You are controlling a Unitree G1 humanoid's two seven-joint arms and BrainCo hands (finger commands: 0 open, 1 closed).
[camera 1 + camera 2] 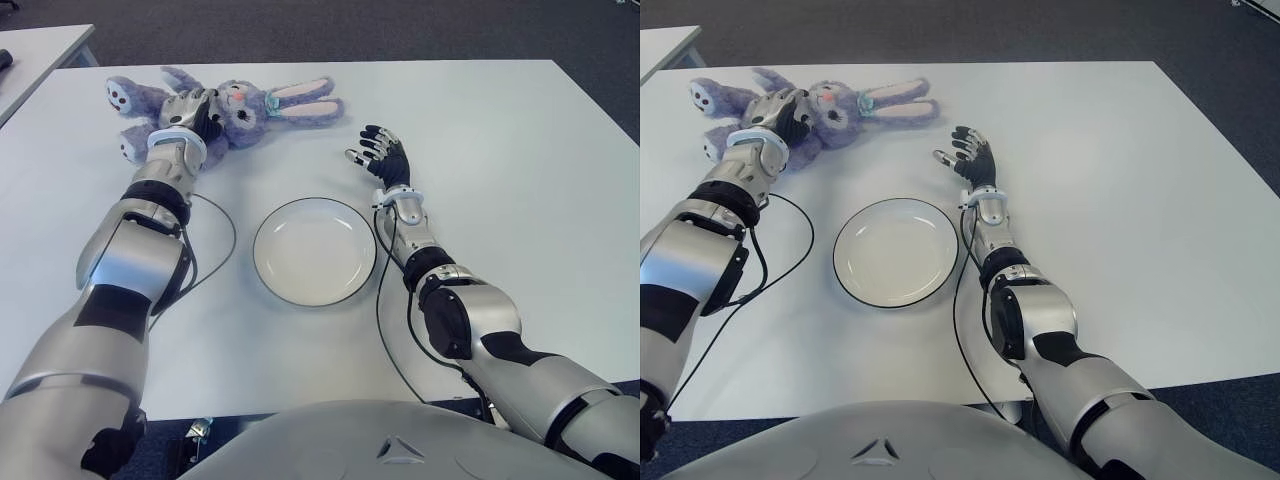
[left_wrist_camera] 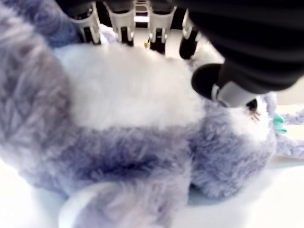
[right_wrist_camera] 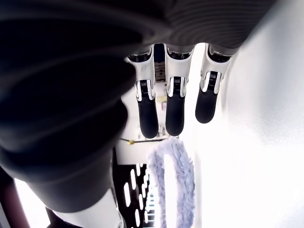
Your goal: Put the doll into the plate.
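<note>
We see left hand (image 1: 190,112) on doll (image 1: 240,105), fingers (image 2: 128,28) seemingly open over belly only in wrist view | ears point right, axis crosswise | right hand (image 1: 380,152) slack, empty, beyond plate (image 1: 314,250)

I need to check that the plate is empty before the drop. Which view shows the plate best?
The left eye view: the whole plate shows, bare inside. The right eye view shows the same. Neither wrist view shows it; the left wrist sees only the doll.

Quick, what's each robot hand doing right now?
Left hand: open on the doll.
Right hand: open, holding nothing, beyond the plate.
</note>
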